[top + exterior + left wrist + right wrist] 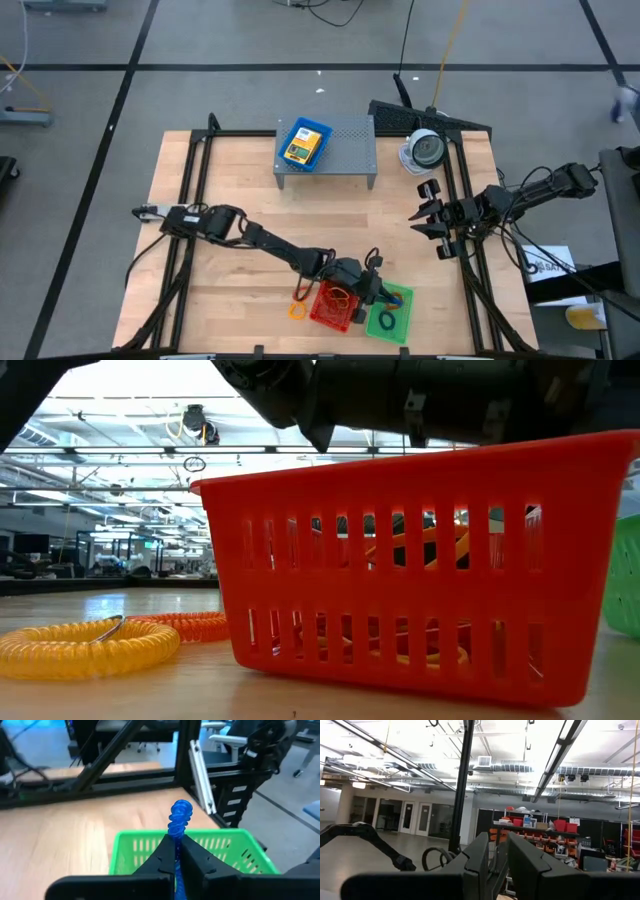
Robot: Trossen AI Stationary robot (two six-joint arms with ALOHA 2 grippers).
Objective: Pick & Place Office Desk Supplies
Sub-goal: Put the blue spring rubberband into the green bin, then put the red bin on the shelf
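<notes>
The left gripper (176, 851) pinches a blue coil ring (179, 820) above the green tray (131, 851) near the table's lower edge; the right gripper (432, 215) waits at right, fingers slightly apart.

the wooden surface (250, 280) is carrying a grey perforated shelf (345, 150) at the back, a round white-and-grey device (424, 150) beside it, and a red tray (330, 305), green tray (392, 318) and orange coil ring (298, 309) along the front edge.

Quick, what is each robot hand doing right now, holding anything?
Left hand: closed on a blue coiled ring, above the green tray.
Right hand: holds nothing, raised at the table's right edge; its fingers stand a little apart.
</notes>
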